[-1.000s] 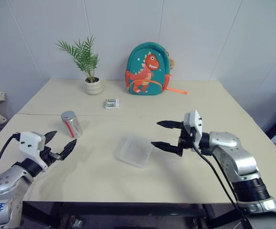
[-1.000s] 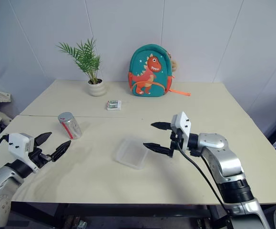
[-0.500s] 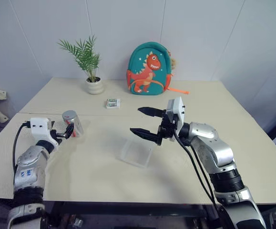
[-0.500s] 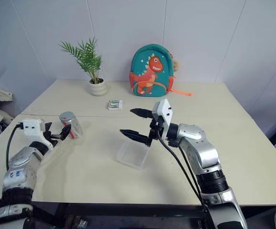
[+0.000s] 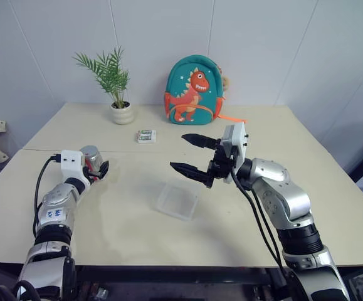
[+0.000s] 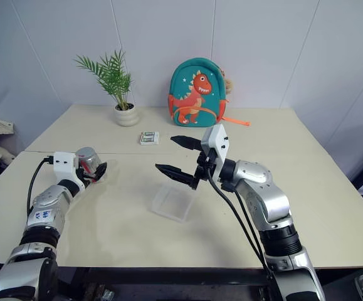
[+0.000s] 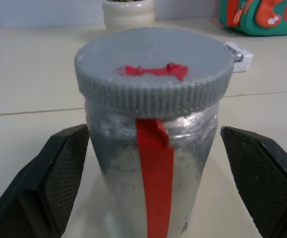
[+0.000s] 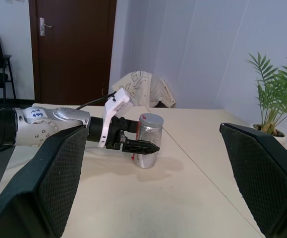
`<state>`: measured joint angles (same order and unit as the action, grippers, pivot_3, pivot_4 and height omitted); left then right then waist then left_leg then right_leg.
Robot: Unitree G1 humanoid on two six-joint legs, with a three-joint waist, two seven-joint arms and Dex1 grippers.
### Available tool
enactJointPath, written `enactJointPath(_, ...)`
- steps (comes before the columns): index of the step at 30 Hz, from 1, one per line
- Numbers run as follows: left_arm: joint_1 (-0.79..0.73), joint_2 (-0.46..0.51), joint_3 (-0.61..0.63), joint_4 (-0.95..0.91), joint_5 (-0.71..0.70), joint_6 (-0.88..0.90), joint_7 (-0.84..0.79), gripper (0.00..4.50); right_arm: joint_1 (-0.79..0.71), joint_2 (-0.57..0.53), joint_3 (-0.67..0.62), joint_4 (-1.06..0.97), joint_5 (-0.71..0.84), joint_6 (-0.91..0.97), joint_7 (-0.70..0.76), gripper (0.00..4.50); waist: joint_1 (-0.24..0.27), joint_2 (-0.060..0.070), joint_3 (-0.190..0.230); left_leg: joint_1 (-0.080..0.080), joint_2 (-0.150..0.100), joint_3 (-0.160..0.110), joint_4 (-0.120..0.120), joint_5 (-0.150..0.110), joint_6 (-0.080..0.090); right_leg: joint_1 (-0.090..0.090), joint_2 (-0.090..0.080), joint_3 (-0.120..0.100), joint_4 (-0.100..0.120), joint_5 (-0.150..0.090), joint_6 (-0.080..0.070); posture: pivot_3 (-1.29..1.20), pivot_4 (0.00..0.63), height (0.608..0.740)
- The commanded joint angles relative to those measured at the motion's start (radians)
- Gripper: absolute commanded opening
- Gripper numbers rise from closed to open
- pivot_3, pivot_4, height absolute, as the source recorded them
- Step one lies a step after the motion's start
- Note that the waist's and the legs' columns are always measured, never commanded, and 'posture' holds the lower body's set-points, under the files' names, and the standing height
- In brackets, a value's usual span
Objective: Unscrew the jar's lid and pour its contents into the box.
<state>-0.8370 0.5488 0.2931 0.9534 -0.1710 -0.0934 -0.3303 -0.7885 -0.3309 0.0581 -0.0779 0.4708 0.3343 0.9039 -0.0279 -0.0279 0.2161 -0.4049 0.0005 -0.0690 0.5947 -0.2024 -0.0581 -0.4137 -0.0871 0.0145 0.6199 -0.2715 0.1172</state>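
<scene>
The jar, lid on, stands on the bench between the left end effector's spread fingers. The right end effector hangs agape above the box.

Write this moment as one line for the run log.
left hand: open, astride jar | lid: on | right hand: open, above box

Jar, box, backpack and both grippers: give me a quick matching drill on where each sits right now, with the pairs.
Things:
1. jar
2. box
3. right gripper
4. backpack

Places or states:
A. against the back wall
B. open in the air above the table
C. flat at the table's middle
D. upright between the open left gripper fingers, lid on

Pairs: 1-D, 2-C, 3-B, 4-A
</scene>
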Motion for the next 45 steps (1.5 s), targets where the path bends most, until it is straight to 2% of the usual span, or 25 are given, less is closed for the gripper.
enactJointPath(1, -0.040, 0.022, 0.002, 0.033, 0.011, -0.055, 0.006, 4.48, -0.004, -0.003, -0.022, -0.044, 0.020, -0.004, -0.007, 4.50, 0.000, 0.000, 0.000, 0.000, 0.000, 0.000, 0.000, 0.000, 0.000, 0.000, 0.000, 0.000, 0.000, 0.000, 0.000, 0.00, 0.150, 0.740)
enactJointPath(4, -0.050, 0.019, 0.008, 0.053, 0.010, -0.075, 0.009, 3.95, 0.000, -0.006, -0.024, -0.052, 0.022, -0.003, -0.012, 4.50, 0.000, 0.000, 0.000, 0.000, 0.000, 0.000, 0.000, 0.000, 0.000, 0.000, 0.000, 0.000, 0.000, 0.000, 0.000, 0.00, 0.150, 0.740)
enactJointPath(10, -0.038, 0.017, 0.002, 0.057, 0.018, -0.099, 0.011, 2.02, -0.005, -0.008, -0.022, -0.047, 0.020, -0.008, -0.010, 4.50, 0.000, 0.000, 0.000, 0.000, 0.000, 0.000, 0.000, 0.000, 0.000, 0.000, 0.000, 0.000, 0.000, 0.000, 0.000, 0.00, 0.150, 0.740)
enactJointPath(15, -0.015, 0.010, 0.018, -0.012, -0.010, -0.113, -0.016, 2.00, -0.009, -0.006, -0.019, -0.038, 0.017, -0.009, -0.011, 4.50, 0.000, 0.000, 0.000, 0.000, 0.000, 0.000, 0.000, 0.000, 0.000, 0.000, 0.000, 0.000, 0.000, 0.000, 0.000, 0.00, 0.150, 0.740)
enactJointPath(18, 0.009, -0.009, 0.036, -0.131, -0.068, -0.071, -0.059, 2.00, -0.006, -0.003, -0.010, -0.051, 0.019, 0.007, -0.017, 4.50, 0.001, 0.000, 0.000, 0.000, 0.000, 0.000, 0.000, 0.000, 0.000, 0.000, 0.000, 0.000, 0.000, 0.000, 0.000, 0.00, 0.150, 0.740)
enactJointPath(22, 0.099, -0.032, 0.001, -0.453, -0.166, 0.093, -0.171, 2.00, 0.002, 0.000, 0.018, -0.107, 0.023, 0.057, -0.035, 4.50, 0.000, 0.000, 0.000, -0.001, 0.000, 0.000, 0.000, 0.000, 0.000, 0.000, 0.000, 0.000, 0.000, 0.000, 0.000, 0.00, 0.150, 0.740)
enactJointPath(25, 0.203, -0.003, -0.100, -0.729, -0.190, 0.236, -0.284, 2.00, 0.013, 0.023, 0.037, -0.203, 0.070, 0.140, -0.073, 4.50, -0.003, 0.000, 0.000, -0.001, 0.000, 0.000, 0.000, 0.000, 0.000, 0.000, 0.000, 0.001, 0.000, 0.000, 0.000, 0.00, 0.150, 0.740)
enactJointPath(28, 0.258, 0.003, -0.155, -0.893, -0.249, 0.362, -0.359, 2.00, 0.008, 0.042, 0.066, -0.239, 0.073, 0.197, -0.111, 4.50, -0.002, 0.000, 0.000, 0.000, 0.001, 0.000, 0.000, 0.000, -0.001, 0.000, 0.000, 0.002, 0.000, 0.000, -0.001, 0.00, 0.150, 0.740)
enactJointPath(33, 0.247, -0.009, -0.221, -0.984, -0.293, 0.470, -0.440, 2.00, -0.004, 0.059, 0.106, -0.215, 0.037, 0.244, -0.163, 4.50, -0.001, 0.000, 0.000, 0.000, 0.002, 0.000, 0.000, 0.001, 0.000, 0.000, 0.002, 0.003, 0.000, 0.000, -0.003, 0.00, 0.150, 0.740)
enactJointPath(38, 0.207, -0.032, -0.249, -0.997, -0.288, 0.494, -0.460, 2.00, -0.027, 0.091, 0.138, -0.159, -0.016, 0.278, -0.234, 4.50, -0.002, 0.000, 0.000, 0.001, 0.004, 0.000, 0.000, 0.001, 0.000, 0.000, 0.004, 0.003, -0.001, -0.001, -0.004, 0.00, 0.150, 0.740)
enactJointPath(45, 0.213, -0.045, -0.281, -1.017, -0.278, 0.506, -0.489, 2.00, -0.068, 0.135, 0.114, -0.080, -0.066, 0.294, -0.315, 4.50, -0.001, 0.000, 0.000, 0.000, 0.005, 0.000, -0.001, 0.000, -0.001, -0.001, 0.006, 0.004, 0.000, -0.001, -0.004, 0.00, 0.150, 0.740)
